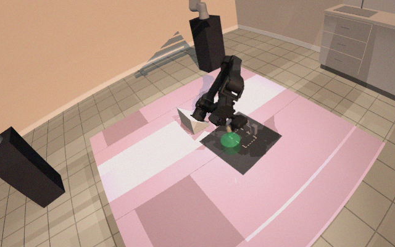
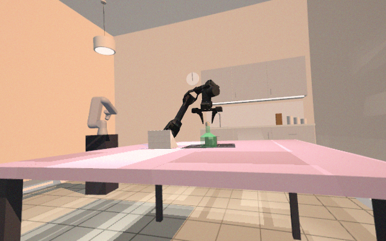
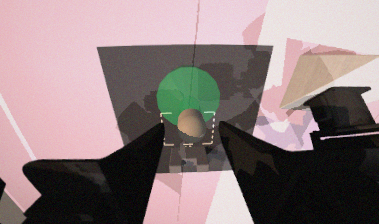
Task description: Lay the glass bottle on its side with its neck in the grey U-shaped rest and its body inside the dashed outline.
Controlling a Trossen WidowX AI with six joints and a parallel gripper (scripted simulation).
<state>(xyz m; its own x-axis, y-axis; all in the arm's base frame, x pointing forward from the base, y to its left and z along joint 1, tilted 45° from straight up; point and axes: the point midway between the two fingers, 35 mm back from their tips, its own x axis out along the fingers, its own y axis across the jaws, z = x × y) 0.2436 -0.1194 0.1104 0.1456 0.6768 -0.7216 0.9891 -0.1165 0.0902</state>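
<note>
1. Nearest the wrist camera, the hand (image 1: 229, 124) (image 2: 207, 123) (image 3: 191, 126) points down, a little over half open. Its fingers flank the tan stopper (image 1: 228, 128) (image 2: 207, 123) (image 3: 191, 123) with gaps either side, gripping nothing; that straddle presumably readies a hold near the top.
2. Below, the green glass bottle (image 1: 230, 140) (image 2: 209, 140) (image 3: 187, 90) stands upright on the dark square mat (image 1: 244, 165) (image 2: 230, 145) (image 3: 110, 62). Its broad base keeps it steady, but a one-sided push high up could topple it.
3. The dashed outline (image 1: 250, 142) (image 3: 213, 131) is just beside the bottle; whether the base overlaps it is unclear. Past it, the grey U-shaped rest (image 1: 254, 129) (image 3: 202, 162) is placed to catch the neck once the body lies down.
4. Farther off on the pink bench (image 1: 318, 154) (image 2: 190, 173) (image 3: 50, 75), a pale wedge-shaped block (image 1: 195, 126) (image 2: 160, 139) (image 3: 320, 70) sits apart from the bottle; its purpose cannot be told.
</note>
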